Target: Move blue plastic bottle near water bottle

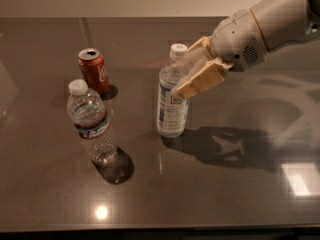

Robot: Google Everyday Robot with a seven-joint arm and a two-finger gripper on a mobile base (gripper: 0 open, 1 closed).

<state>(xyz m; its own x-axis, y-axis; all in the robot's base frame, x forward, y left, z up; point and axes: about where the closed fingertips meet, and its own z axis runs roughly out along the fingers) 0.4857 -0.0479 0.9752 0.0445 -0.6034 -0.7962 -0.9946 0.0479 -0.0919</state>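
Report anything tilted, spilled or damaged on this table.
Nothing stands out: the blue plastic bottle is upright, with the tool shut around its upper body. The water bottle and the red can stand upright. No spill or damage shows.

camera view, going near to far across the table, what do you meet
water bottle → blue bottle, gripped near its top by the gripper reaching in from the right → soda can
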